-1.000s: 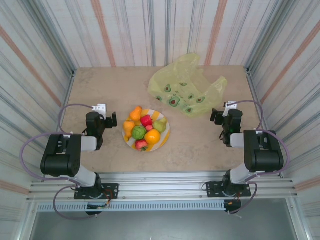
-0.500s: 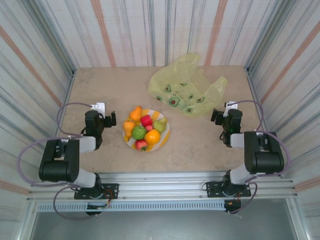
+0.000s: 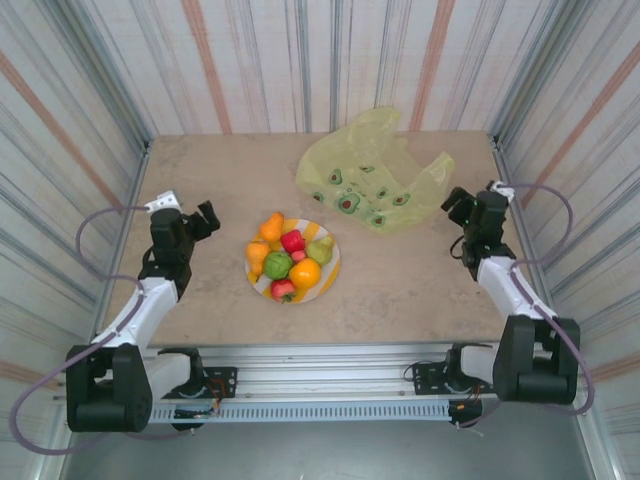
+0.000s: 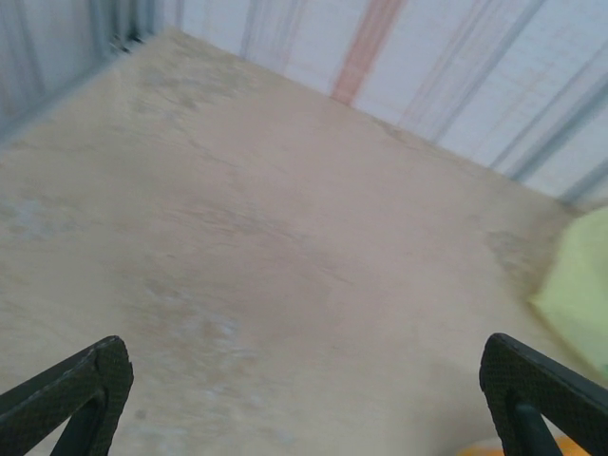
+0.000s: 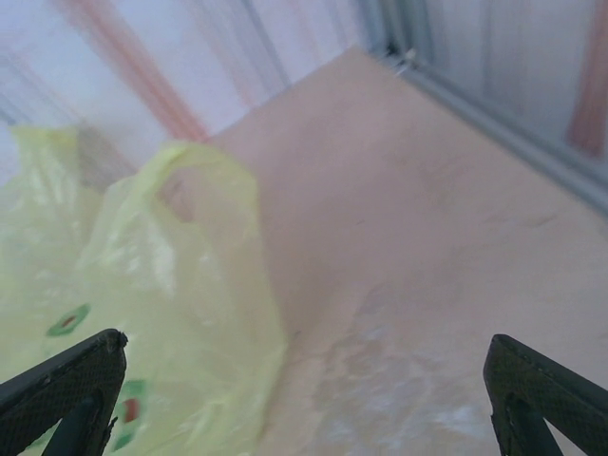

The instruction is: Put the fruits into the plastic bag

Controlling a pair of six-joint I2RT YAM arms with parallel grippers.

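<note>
A heap of small glossy fruits (image 3: 286, 258) in orange, red, green and yellow-green sits piled on a round yellow-and-white striped plate (image 3: 334, 268) at the middle of the bench (image 3: 220, 170). The plastic bag (image 3: 372, 180), thin, crinkled and translucent yellow-green with avocado-half prints, lies slumped at the far side of the bench, just beyond the plate and apart from it.

The 2 arms reach forward along opposite edges of the bench. The left hand (image 3: 205, 215) hovers left of the plate, and the right hand (image 3: 455, 200) hangs just beside the bag's right side. Both hands stand spread wide and hold nothing.

From the left wrist, the left hand (image 4: 304, 380) frames bare bench between its 2 dark fingers (image 4: 85, 380), with a corner of the bag (image 4: 579, 285) at the right edge. From the right wrist, the right hand (image 5: 304, 380) looks over the bag (image 5: 190, 247) at close range, showing a raised handle loop and blurred avocado prints that the overhead view leaves small.
</note>
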